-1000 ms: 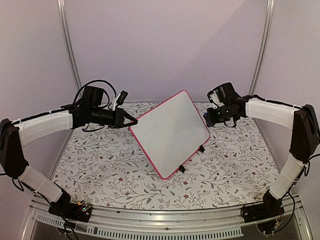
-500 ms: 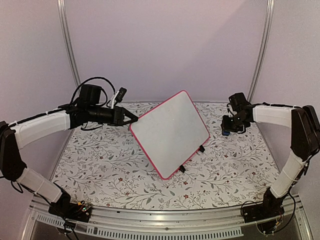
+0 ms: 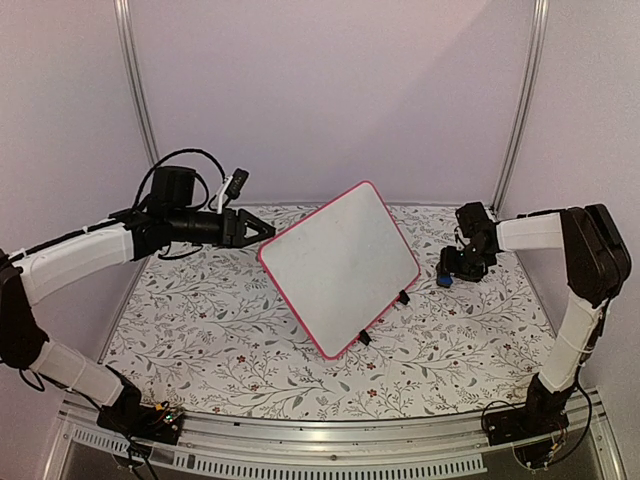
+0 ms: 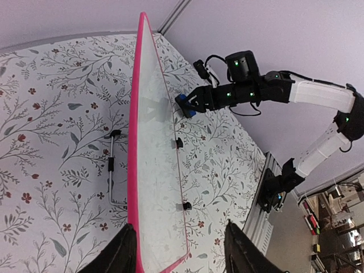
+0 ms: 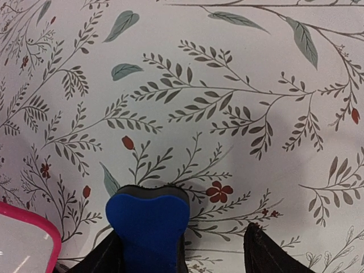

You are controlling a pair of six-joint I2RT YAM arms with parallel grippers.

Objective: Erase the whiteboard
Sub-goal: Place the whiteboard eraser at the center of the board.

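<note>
While whiteboard (image 3: 340,265) stands tilted, left tool (image 3: 266,232) wide astride its corner; right tool (image 3: 453,272) wide over blue eraser (image 5: 148,224).

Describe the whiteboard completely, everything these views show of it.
The whiteboard is a small rectangular white panel, glossy and blank as far as the top view shows, in a pink-red frame with rounded corners, plastic by its look. Two black clip feet sit on its lower right edge, resting on the floral table cover. It stands propped at a tilt, mid-table. The left hand is at its left corner, fingers open to either side of the edge; whether they touch it is unclear.
</note>
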